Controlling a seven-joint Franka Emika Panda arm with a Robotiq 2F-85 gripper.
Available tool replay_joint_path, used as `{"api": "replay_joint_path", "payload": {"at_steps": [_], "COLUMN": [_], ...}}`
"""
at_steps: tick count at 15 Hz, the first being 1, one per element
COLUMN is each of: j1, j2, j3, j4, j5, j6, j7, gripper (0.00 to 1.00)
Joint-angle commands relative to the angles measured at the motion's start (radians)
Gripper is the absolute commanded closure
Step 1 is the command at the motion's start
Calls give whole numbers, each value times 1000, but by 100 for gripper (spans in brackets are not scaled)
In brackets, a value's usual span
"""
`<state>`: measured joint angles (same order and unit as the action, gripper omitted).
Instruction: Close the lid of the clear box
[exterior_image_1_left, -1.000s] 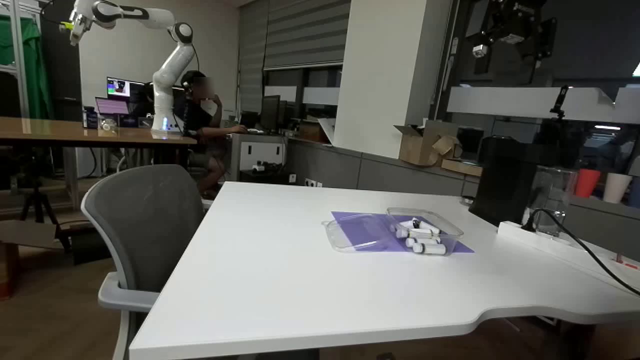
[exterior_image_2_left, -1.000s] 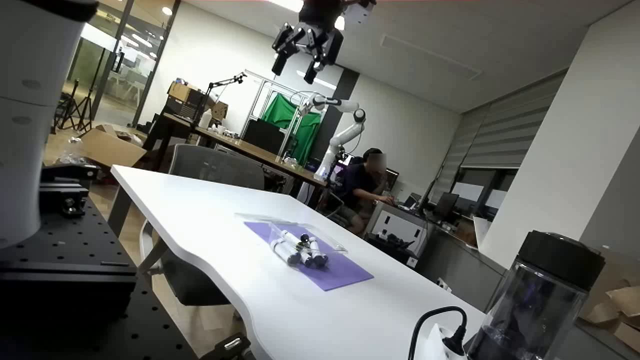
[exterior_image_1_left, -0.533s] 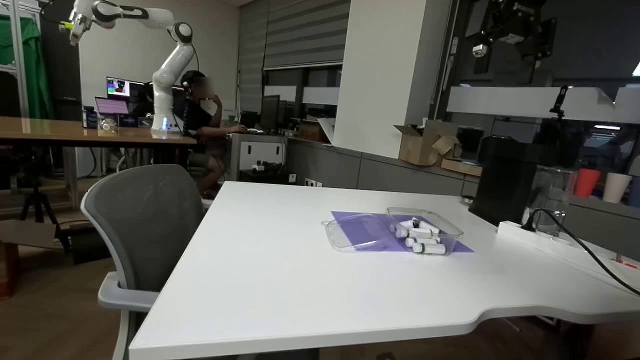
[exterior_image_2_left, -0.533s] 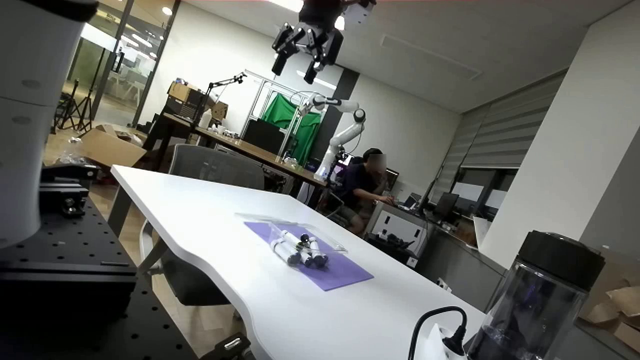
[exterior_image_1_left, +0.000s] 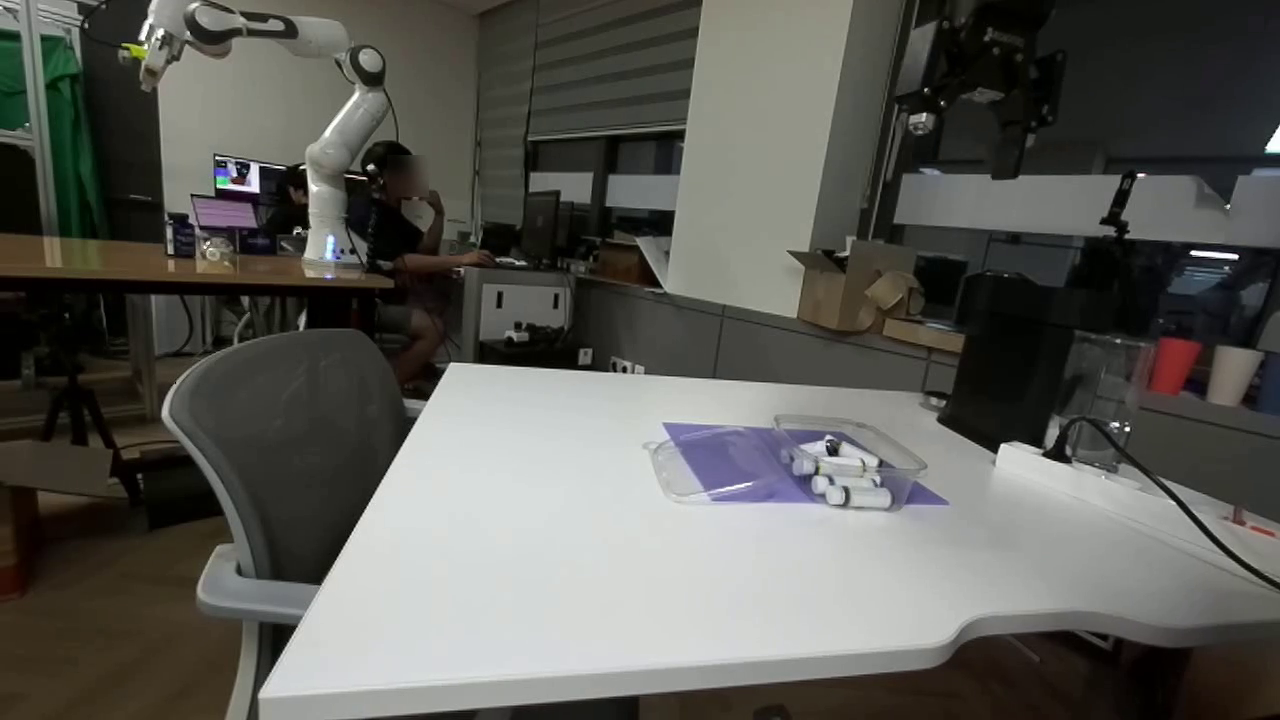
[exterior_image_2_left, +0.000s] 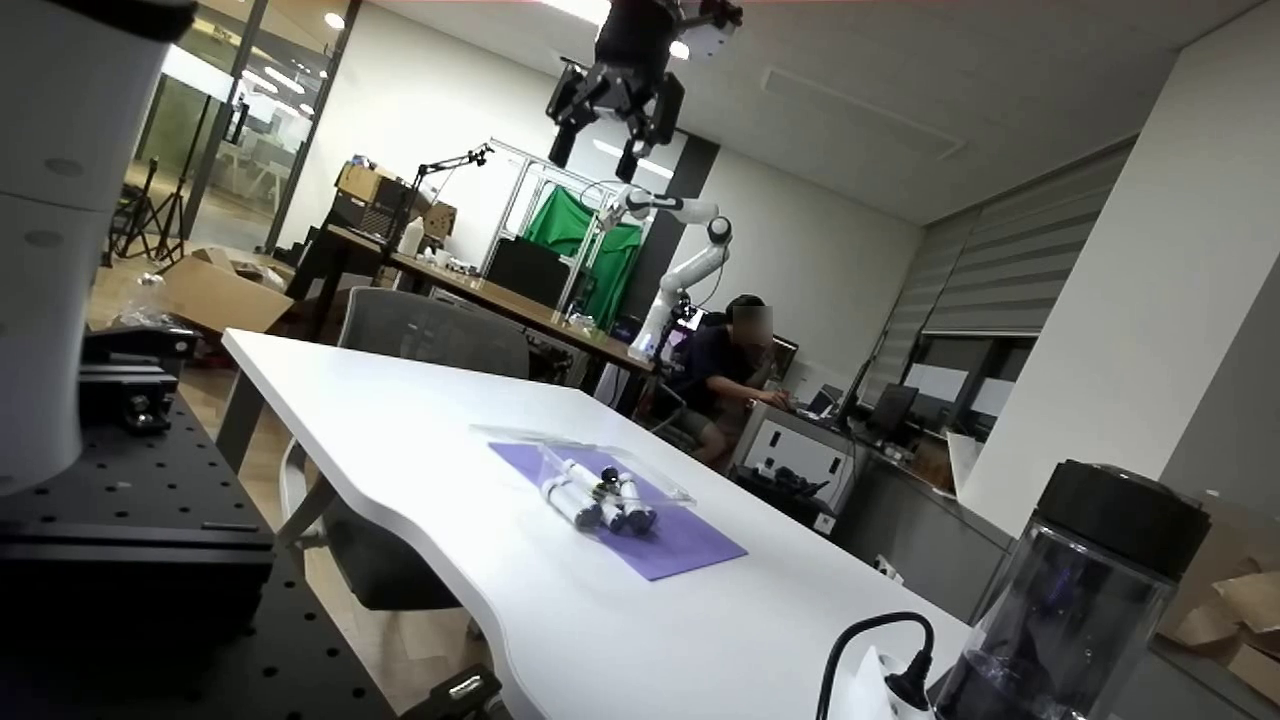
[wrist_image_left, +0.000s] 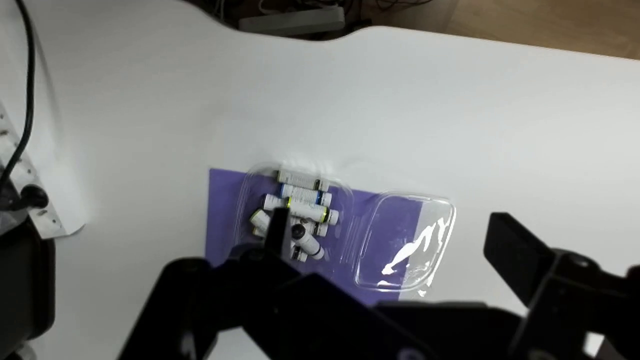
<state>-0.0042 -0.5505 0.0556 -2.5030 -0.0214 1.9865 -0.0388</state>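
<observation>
The clear box (exterior_image_1_left: 906, 482) sits open on a purple sheet (exterior_image_1_left: 928, 498) on the white table, holding several small white bottles (exterior_image_1_left: 860, 496). Its see-through lid (exterior_image_1_left: 712, 465) is folded out flat beside it, partly over the sheet and partly over the table. The box (exterior_image_2_left: 672, 488) and lid (exterior_image_2_left: 515, 435) also show in an exterior view. My gripper (wrist_image_left: 391, 222) is open and empty, high above the table. In the wrist view the lid (wrist_image_left: 387, 240) lies between the fingers, and one finger hides part of the box (wrist_image_left: 349, 210). The gripper also shows in both exterior views (exterior_image_1_left: 965, 140) (exterior_image_2_left: 594, 162).
A white power strip (exterior_image_1_left: 1090, 482) with a black cable lies along the table edge, near a clear black-topped bottle (exterior_image_2_left: 1070, 590) and a tall black object (exterior_image_1_left: 1010, 370). A grey chair (exterior_image_1_left: 290, 450) stands at the table's side.
My gripper has come slightly lower and shifted left in an exterior view, with its fingers pointing more straight down. The box, lid and bottles have not moved.
</observation>
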Motion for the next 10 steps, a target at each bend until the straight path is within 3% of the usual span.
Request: {"api": "replay_joint_path", "payload": {"at_steps": [1, 5, 8, 9, 10], "j1": [29, 50, 71, 90, 96], "j2": [164, 355, 477, 397, 426], "j3": [107, 201, 222, 186, 183], "j4": [18, 58, 117, 45, 54], "j5": [-141, -372, -571, -488, -501], "j6": [126, 217, 166, 212, 214], "j7": [63, 113, 134, 105, 109], "gripper": [0, 0, 0, 0, 0]}}
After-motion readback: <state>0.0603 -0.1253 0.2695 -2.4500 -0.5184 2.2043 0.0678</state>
